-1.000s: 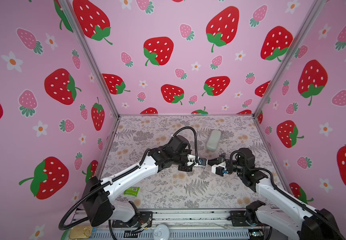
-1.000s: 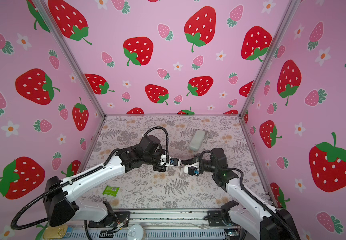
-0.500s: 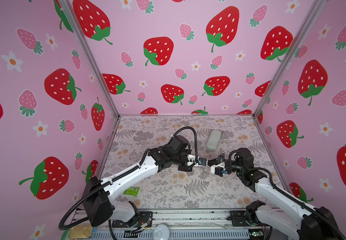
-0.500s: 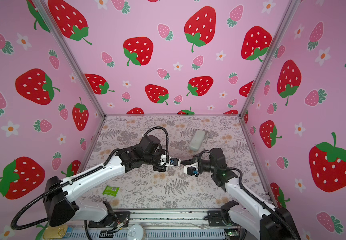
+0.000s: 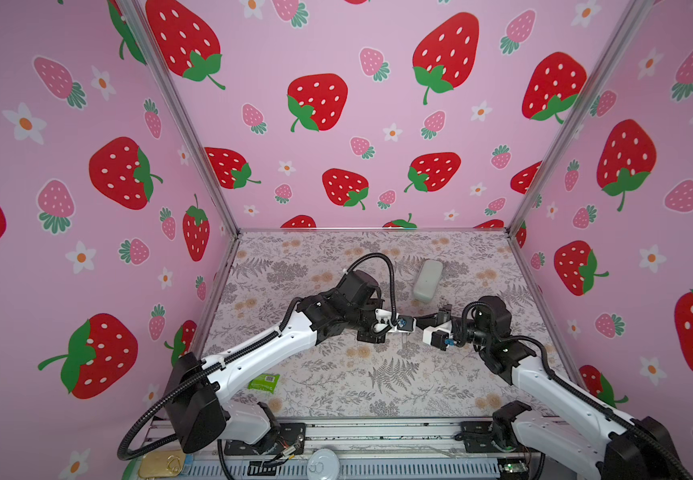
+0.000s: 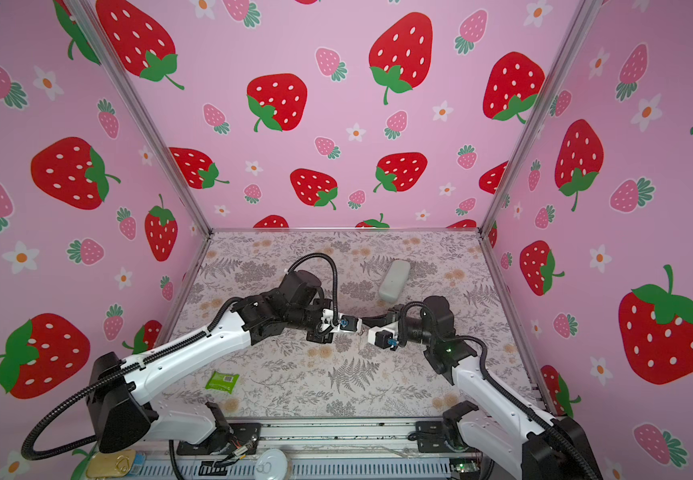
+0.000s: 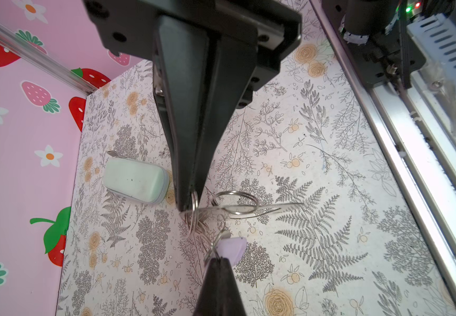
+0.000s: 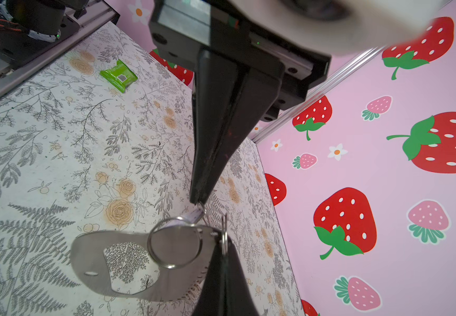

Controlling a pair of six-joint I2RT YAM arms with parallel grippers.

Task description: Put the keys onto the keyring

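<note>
Strawberry-print walls (image 5: 336, 104) box in the floral surface (image 5: 336, 386), and both arms meet tip to tip above its middle. From my station the left pincer (image 7: 190, 202) reads as closed, pinching the keys at their lilac head. The keyring's flat grey plate hangs out to the side, clear of the surface as far as I can judge. The right pincer (image 8: 198, 202) is closed too, clamped on the small silvery rings at one end of the keyring's plate. One larger split ring (image 8: 169, 266) lies across the plate between the two tips.

I take this to be the threading step: the key's metal end has to find the split ring's gap. I cannot tell whether it is already hooked, because the wires are fine and overlap.

To do it well I would hold the right arm rigid and move only the left, in small creeps. I would watch the wrist views, since in both top views the parts are mere specks. I would turn the key along the ring's coil rather than pull straight. A tug could slip the thin wire from the grip or set the plate swinging. The pale green case (image 5: 428, 279) and the green packet (image 5: 264, 381) lie well apart and need no attention.
</note>
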